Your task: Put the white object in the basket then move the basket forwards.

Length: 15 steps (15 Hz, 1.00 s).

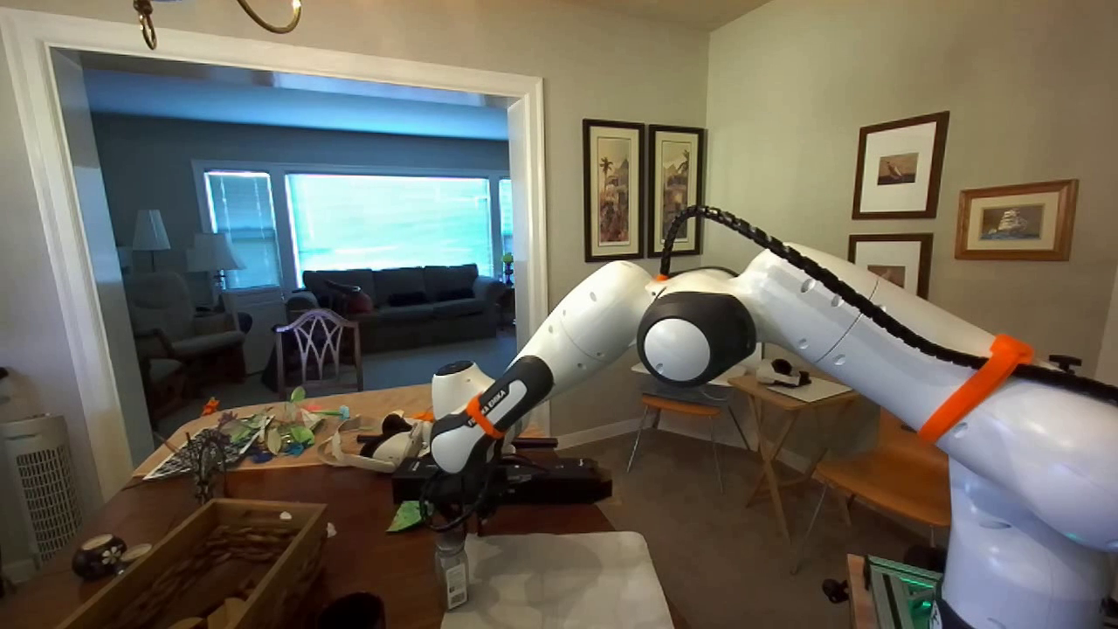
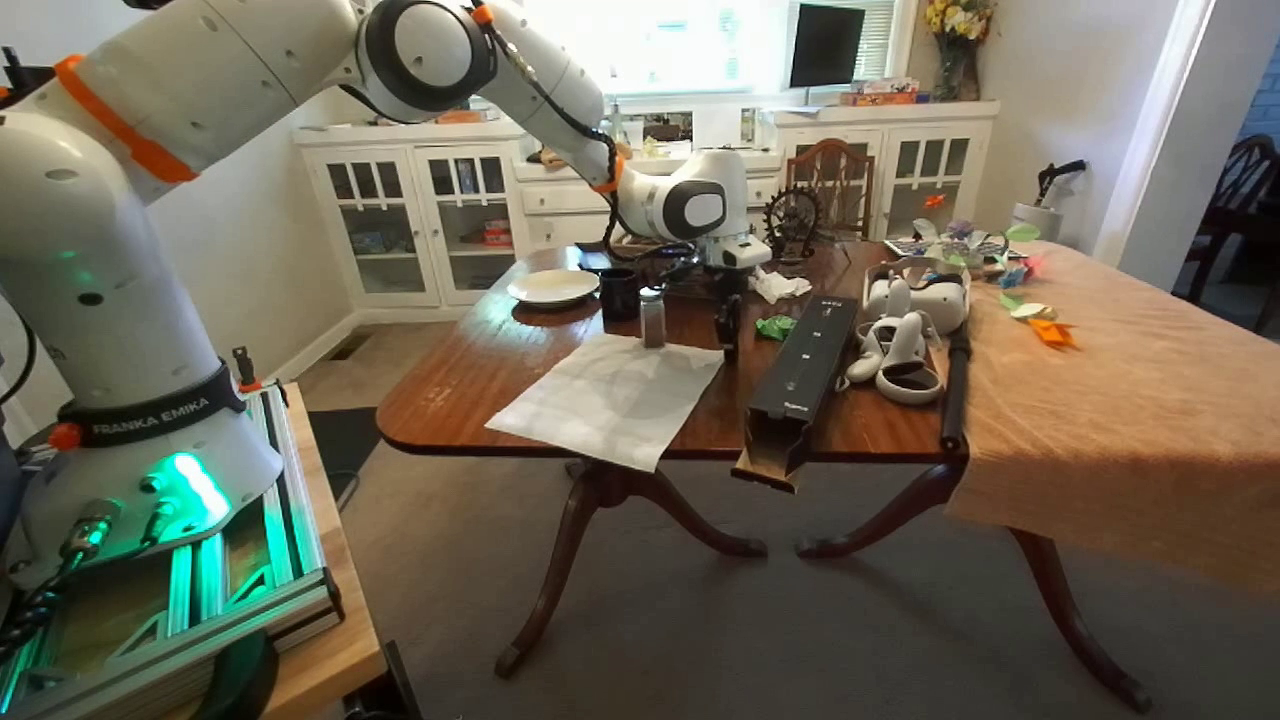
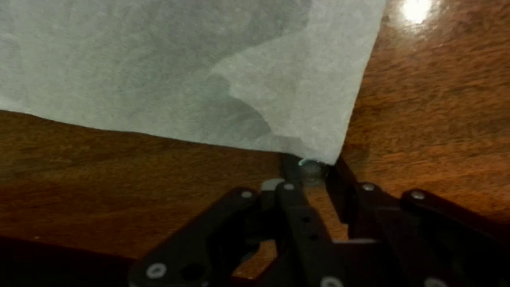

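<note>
The brown rectangular basket (image 1: 293, 537) stands on the table in an exterior view, with brown woven-looking contents or lining inside. A flat white sheet (image 2: 612, 395) of paper or cloth lies on the table. I cannot tell for sure that it is the task's white object. My gripper (image 2: 730, 345) points down at the sheet's corner. In the wrist view the gripper (image 3: 313, 165) has its fingers a narrow gap apart, and the corner of the white sheet (image 3: 279, 79) covers part of the fingertips. A small round glassy patch shows between the tips; I cannot tell what it is.
A small bottle (image 2: 652, 320) stands at the sheet's edge, close to the gripper. A black mug (image 2: 619, 295) and white plate (image 2: 553, 287) stand beyond it. A long black box (image 2: 800, 385), crumpled green paper (image 2: 775, 327), white tissue (image 2: 780, 286) and white headset (image 2: 930, 300) lie to the other side.
</note>
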Available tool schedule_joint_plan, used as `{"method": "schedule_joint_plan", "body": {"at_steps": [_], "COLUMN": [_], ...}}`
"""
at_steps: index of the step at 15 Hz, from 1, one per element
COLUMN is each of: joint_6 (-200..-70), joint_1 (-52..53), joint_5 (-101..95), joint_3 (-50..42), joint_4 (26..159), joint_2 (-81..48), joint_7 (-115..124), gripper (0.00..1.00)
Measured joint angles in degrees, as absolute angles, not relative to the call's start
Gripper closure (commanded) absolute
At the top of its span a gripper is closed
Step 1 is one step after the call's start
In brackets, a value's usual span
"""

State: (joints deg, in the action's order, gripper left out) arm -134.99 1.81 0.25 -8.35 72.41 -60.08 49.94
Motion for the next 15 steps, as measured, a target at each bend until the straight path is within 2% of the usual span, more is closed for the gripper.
{"method": "schedule_joint_plan", "body": {"at_steps": [9, 15], "joint_6": [-135.2, -135.9], "joint_1": [1.8, 3.4], "joint_5": [0.3, -1.5], "joint_3": [-8.9, -10.5], "joint_4": [72.5, 77.4], "joint_2": [-59.3, -50.1], "joint_7": [49.5, 45.2], "gripper": [0.94, 0.94]}}
